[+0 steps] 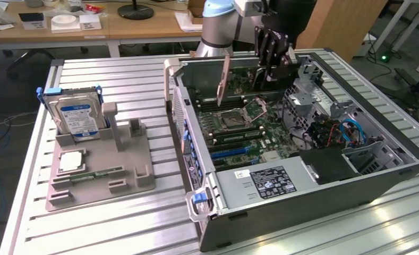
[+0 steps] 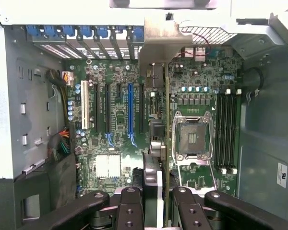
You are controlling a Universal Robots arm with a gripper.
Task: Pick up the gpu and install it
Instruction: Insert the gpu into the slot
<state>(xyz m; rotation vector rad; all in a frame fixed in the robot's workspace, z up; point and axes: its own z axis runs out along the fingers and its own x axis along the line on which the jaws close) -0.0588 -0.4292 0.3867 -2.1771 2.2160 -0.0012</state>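
UR arm point(image 1: 213, 38): smooth silver-grey tube links, light-blue joint cap point(image 1: 220, 8), pale grey-white wrist block point(image 1: 248, 5). Gripper point(image 1: 272, 50) is matte black throughout, with two long narrow fingers point(image 2: 128, 211). The wrist view gives the detail: black linkage bars point(image 2: 81, 211) on both sides with rounded ends, round pivot pins at the joints, and small recessed screw holes in a row down each finger.
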